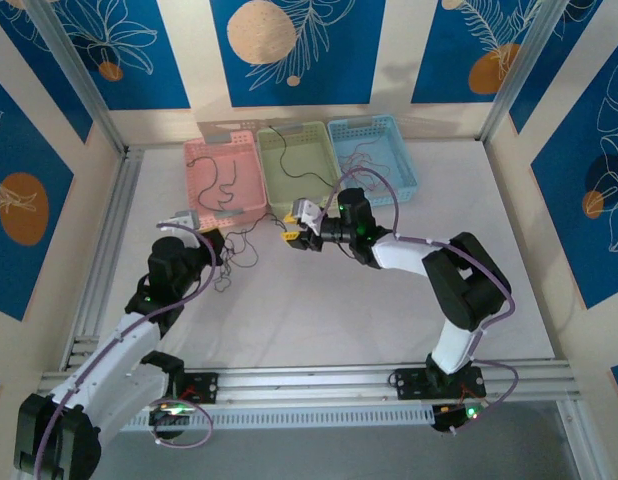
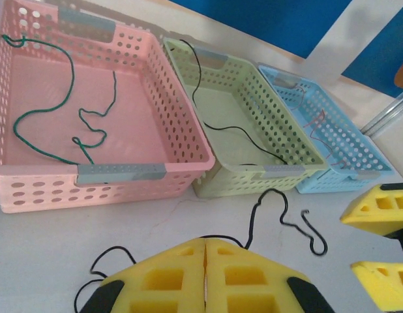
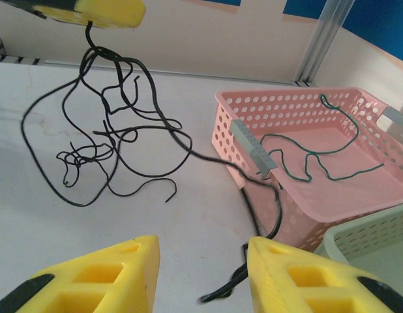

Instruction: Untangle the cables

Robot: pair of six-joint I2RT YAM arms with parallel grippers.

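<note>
At the back of the bench [image 1: 319, 310] the left basket [image 1: 194, 185], middle basket [image 1: 314, 207] and right basket [image 1: 384, 200] stand in a row. The cables [image 1: 234, 255] are before the left basket, between the left hand [image 1: 207, 234] and right hand [image 1: 292, 236].

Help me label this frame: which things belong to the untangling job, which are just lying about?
Job: black cable tangle, left gripper, right gripper; likely pink basket, green basket, blue basket, holding cables.
Lying about: lavender arm cable, aluminium rail.

The white table [image 1: 319, 310] bears a pink basket [image 1: 229, 212], green basket [image 1: 319, 150] and blue basket [image 1: 364, 135] in a row at twelve o'clock. Dark cables [image 3: 81, 156] sprawl at nine o'clock.
</note>
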